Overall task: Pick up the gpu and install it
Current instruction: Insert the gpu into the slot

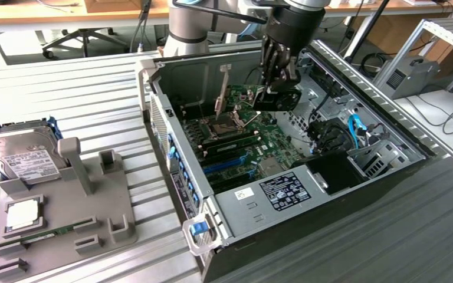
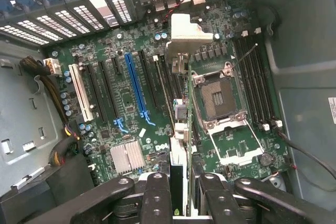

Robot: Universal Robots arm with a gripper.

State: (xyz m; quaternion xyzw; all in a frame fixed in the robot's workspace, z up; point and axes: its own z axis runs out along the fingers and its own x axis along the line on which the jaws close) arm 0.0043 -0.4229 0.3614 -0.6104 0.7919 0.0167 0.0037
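My gripper [image 1: 278,81] reaches down into the open computer case [image 1: 246,206] and is shut on the gpu [image 1: 280,99], whose black round fan faces the exterior view. In the wrist view the gpu [image 2: 181,145] is a thin edge-on card between my two black fingers [image 2: 156,192], with the gripper [image 2: 182,184] off-centre on it, toward the fan end. The card hangs above the green motherboard [image 2: 126,103], over the black slots between the blue slot [image 2: 135,85] and the open CPU socket [image 2: 218,98]. Whether its edge touches a slot I cannot tell.
On the exterior view's left a grey holder fixture [image 1: 92,224] carries a silver hard drive [image 1: 22,156], a CPU chip [image 1: 23,213] and a RAM stick [image 1: 45,237]. Case walls, a drive cage [image 1: 368,156] and cables [image 1: 356,130] ring the motherboard [image 1: 266,144].
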